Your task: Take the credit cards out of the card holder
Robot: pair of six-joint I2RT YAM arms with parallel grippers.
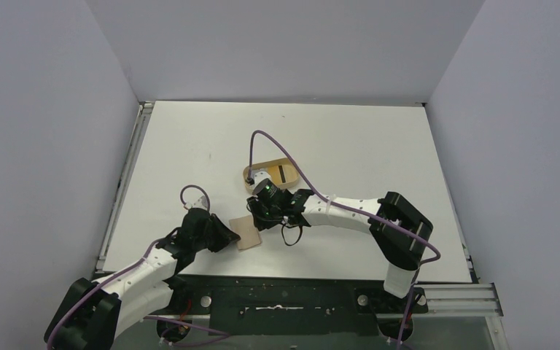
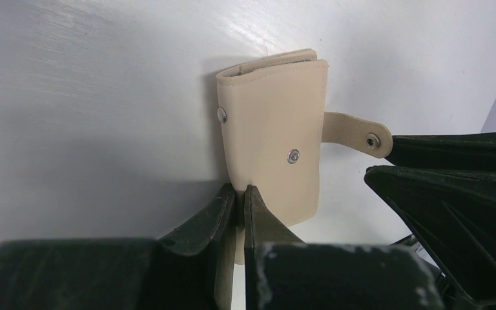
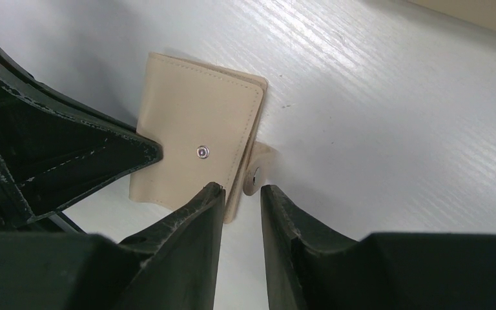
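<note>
The tan card holder (image 1: 249, 232) lies folded on the white table near the front edge. In the left wrist view the card holder (image 2: 278, 129) shows its snap button and its strap tab (image 2: 355, 132) sticking out to the right. My left gripper (image 2: 240, 194) is shut on the holder's near corner. In the right wrist view the card holder (image 3: 197, 145) lies just ahead of my right gripper (image 3: 242, 190), whose jaws are slightly apart around the strap tab (image 3: 255, 174), not closed on it. No credit cards are visible.
An oval tan tray (image 1: 271, 173) with a raised rim stands just behind the right gripper (image 1: 262, 208). The left gripper (image 1: 222, 235) is at the holder's left. Grey walls enclose the table on three sides.
</note>
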